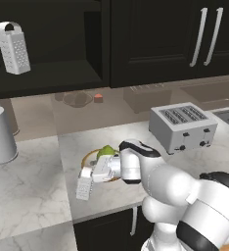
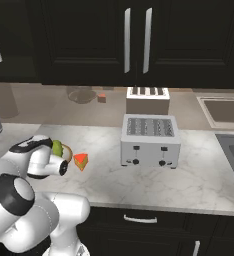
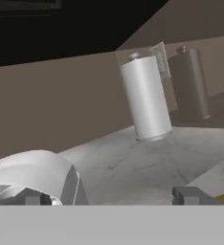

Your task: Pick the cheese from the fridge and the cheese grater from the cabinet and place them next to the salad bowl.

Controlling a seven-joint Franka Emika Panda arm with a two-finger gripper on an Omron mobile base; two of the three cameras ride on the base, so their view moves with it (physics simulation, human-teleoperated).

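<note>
You're finishing the placing: the gripper [image 1: 85, 172], jaws spread apart, is hovering over the grater [image 1: 84, 188] near the counter's [image 1: 43, 191] front edge, beside the bowl [image 1: 90, 158]; cheese [image 2: 80, 161] alongside. Retreat cleanly.

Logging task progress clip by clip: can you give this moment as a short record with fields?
gripper: open, holding nothing, low over the counter
short silver-white box grater: on the white marble counter, just under the gripper, close to the bowl
tan-rimmed salad bowl: on the counter, holding green lettuce
orange-red cheese wedge: on the counter beside the bowl
black wall cabinet: open, taller silver grater on its shelf
</note>
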